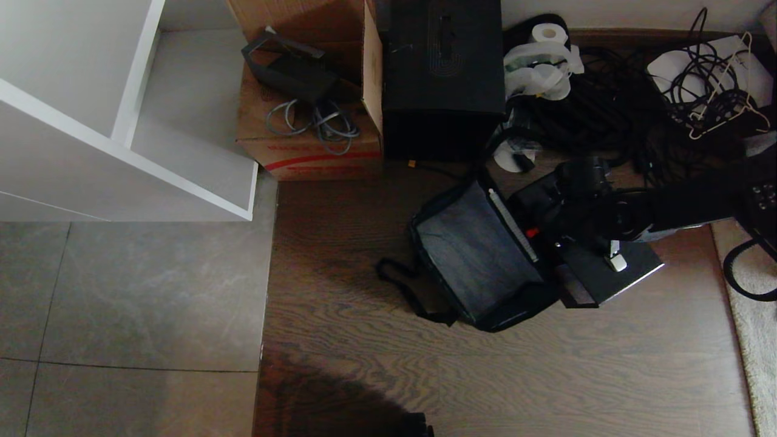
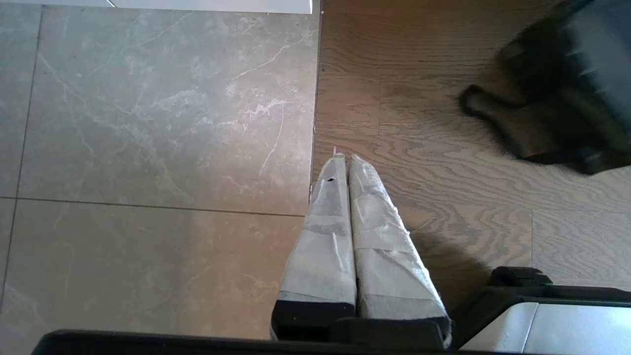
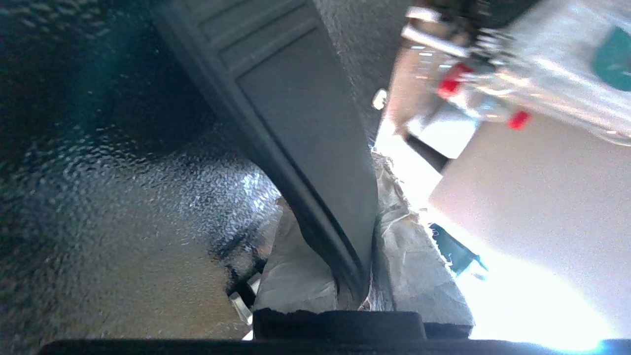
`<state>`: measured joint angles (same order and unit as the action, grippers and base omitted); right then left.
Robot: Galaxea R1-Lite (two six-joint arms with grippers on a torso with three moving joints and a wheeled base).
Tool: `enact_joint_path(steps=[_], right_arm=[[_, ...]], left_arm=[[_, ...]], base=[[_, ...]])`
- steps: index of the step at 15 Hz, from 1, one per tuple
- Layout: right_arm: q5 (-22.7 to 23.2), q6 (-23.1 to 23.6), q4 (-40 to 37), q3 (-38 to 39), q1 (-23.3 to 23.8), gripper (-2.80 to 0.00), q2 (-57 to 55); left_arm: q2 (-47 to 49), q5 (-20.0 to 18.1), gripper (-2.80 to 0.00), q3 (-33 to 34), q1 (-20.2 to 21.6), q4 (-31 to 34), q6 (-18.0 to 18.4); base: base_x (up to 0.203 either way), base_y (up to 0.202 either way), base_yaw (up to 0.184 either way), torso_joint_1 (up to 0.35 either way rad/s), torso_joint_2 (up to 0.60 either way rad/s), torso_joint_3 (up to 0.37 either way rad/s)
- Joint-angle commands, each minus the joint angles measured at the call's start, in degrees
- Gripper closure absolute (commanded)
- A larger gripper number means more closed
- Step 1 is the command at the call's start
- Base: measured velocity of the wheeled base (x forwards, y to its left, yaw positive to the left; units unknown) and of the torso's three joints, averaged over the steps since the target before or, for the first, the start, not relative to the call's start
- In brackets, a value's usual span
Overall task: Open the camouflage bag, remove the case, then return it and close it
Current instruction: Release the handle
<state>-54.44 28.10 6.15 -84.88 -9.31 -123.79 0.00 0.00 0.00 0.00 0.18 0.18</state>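
The left tool (image 2: pixel 347 162) is hanging parked above the seam between grey tile and wood floor (image 1: pixel 546 376), its taped fingers (image 2: pixel 325 231) pressed together on nothing. Farther out, the camouflage bag (image 1: pixel 479 258) is lying open on the wood floor, grey lining showing and its black strap (image 1: pixel 403 291) trailing toward the tiles. Just beside the bag, on the robot's right, the right tool (image 3: pixel 345 276) is clamping the handle (image 3: pixel 305 148) of the black case (image 1: pixel 598 267), which is sitting tilted against the bag's edge. Beyond them, a plain black box (image 1: pixel 443 73) and a cardboard box (image 1: pixel 309 103) are standing near the wall.
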Motion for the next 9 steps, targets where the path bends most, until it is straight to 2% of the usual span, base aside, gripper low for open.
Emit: enact_joint_path(steps=[1,4,9], right_arm=[[-0.50,-4.12,-3.62,2.80,-5.18,0.00,2.29],[-0.92,-4.90,-4.83,2.29,-5.30,0.00,1.20],[-0.79,-5.02,-4.74,0.78,-1.07,0.00,-0.76]], left_arm=[[0.09,0.00,0.00,0.00,0.00,-0.01,-0.01],[0.09,0.00,0.00,0.00,0.00,-0.01,-0.01],[0.09,0.00,0.00,0.00,0.00,-0.01,-0.01]], base=[[0.000,0.000,0.000,0.000,0.00,0.000],[0.000,0.000,0.000,0.000,0.00,0.000],[0.000,0.000,0.000,0.000,0.00,0.000]])
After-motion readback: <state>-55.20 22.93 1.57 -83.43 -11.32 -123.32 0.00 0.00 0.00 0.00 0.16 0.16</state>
